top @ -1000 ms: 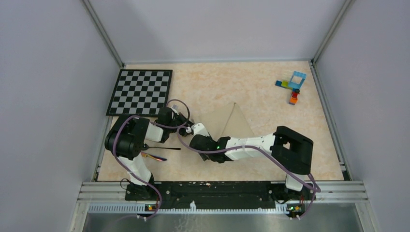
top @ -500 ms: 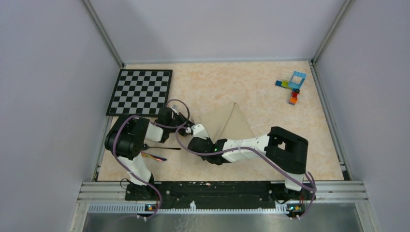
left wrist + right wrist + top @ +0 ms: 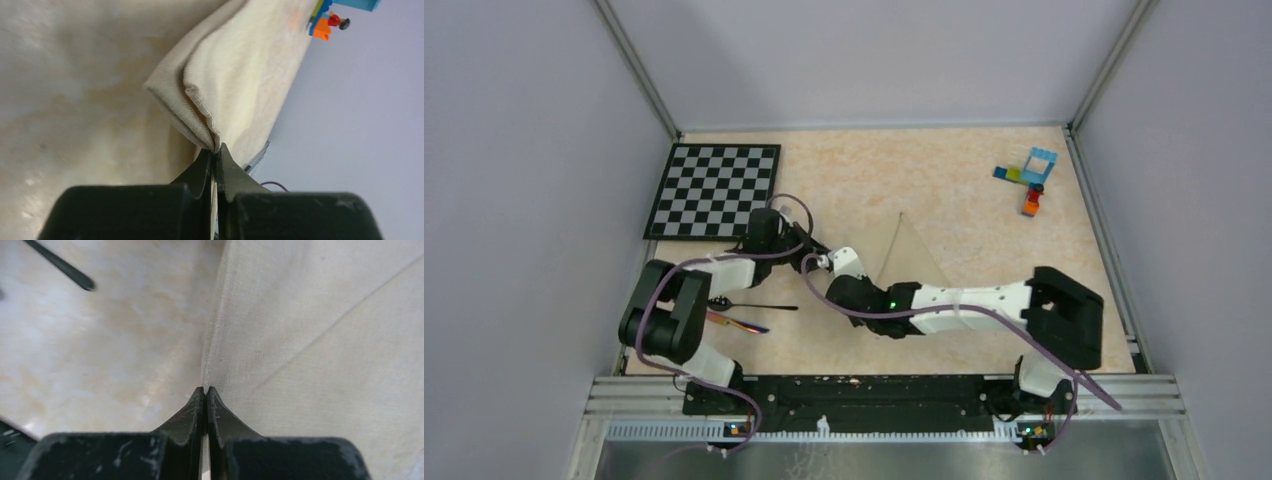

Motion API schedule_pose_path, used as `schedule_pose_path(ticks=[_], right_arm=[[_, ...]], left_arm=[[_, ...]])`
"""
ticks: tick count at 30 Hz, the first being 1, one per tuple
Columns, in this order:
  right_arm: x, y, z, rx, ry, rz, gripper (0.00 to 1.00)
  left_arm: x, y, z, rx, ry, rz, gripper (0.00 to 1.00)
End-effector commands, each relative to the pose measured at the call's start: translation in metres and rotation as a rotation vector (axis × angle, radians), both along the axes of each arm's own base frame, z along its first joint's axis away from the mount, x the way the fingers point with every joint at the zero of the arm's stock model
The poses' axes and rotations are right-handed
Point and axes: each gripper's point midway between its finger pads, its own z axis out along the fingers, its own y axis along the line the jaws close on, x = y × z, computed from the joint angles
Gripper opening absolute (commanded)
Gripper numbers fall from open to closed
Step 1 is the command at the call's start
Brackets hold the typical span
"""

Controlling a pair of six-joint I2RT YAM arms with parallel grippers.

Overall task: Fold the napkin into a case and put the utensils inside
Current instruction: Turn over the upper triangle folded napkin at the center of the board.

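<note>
The cream napkin [image 3: 911, 256] lies folded into a triangle mid-table, its left side raised. My left gripper [image 3: 810, 256] is shut on its bunched left corner; in the left wrist view the cloth [image 3: 240, 75] gathers into the closed tips [image 3: 216, 149]. My right gripper [image 3: 832, 265] sits just beside it and is shut on the napkin's edge [image 3: 320, 340], the tips [image 3: 205, 389] pinching the hem. Two utensils lie between the arms: a slim dark one [image 3: 762, 307] and a rainbow-tinted one [image 3: 742, 324]. A dark handle end [image 3: 60, 264] shows in the right wrist view.
A black-and-white chequered board [image 3: 714, 190] lies at the back left. Small coloured toy bricks [image 3: 1032, 178] stand at the back right, also seen in the left wrist view [image 3: 325, 25]. Grey walls enclose the table on three sides.
My right gripper has shut on the napkin's edge. Both grippers have risen, and the napkin's left side has lifted, narrowing the triangle.
</note>
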Motion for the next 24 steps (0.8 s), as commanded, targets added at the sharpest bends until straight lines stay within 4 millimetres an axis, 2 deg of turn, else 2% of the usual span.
schedule_pose_path(ticks=[1,2,5,7,9,12,14,16,18,20,22,24], right_arm=[[-0.026,0.013,0.061,0.189,0.061,0.135,0.00],[-0.033,0.020,0.069,0.233,0.081,0.178,0.00],[-0.057,0.045,0.100,0.405,0.154,0.292,0.00],[-0.077,0.068,0.124,0.539,0.213,0.401,0.00],[-0.097,0.090,0.152,0.688,0.271,0.507,0.00],[-0.124,0.114,0.193,0.898,0.354,0.648,0.00],[-0.139,0.124,0.209,1.003,0.430,0.710,0.00],[-0.150,0.127,0.227,1.117,0.482,0.769,0.00],[-0.156,0.120,0.230,1.199,0.551,0.792,0.00],[-0.156,0.107,0.215,1.241,0.619,0.775,0.00],[-0.147,0.090,0.189,1.256,0.670,0.726,0.00],[-0.133,0.070,0.153,1.232,0.703,0.649,0.00]], left_arm=[[0.018,0.006,0.056,0.034,-0.057,0.084,0.00],[0.012,0.010,0.059,0.061,-0.016,0.100,0.00],[-0.001,0.033,0.084,0.164,0.027,0.184,0.00],[-0.008,0.061,0.108,0.280,0.016,0.293,0.00],[-0.019,0.091,0.138,0.373,-0.021,0.406,0.00],[-0.035,0.131,0.194,0.462,-0.165,0.553,0.00],[-0.045,0.147,0.225,0.481,-0.246,0.607,0.00],[-0.048,0.147,0.244,0.479,-0.290,0.597,0.00],[-0.043,0.141,0.241,0.490,-0.261,0.562,0.00],[-0.034,0.132,0.221,0.525,-0.206,0.527,0.00],[-0.020,0.115,0.200,0.582,-0.190,0.487,0.00],[-0.003,0.093,0.183,0.669,-0.202,0.450,0.00]])
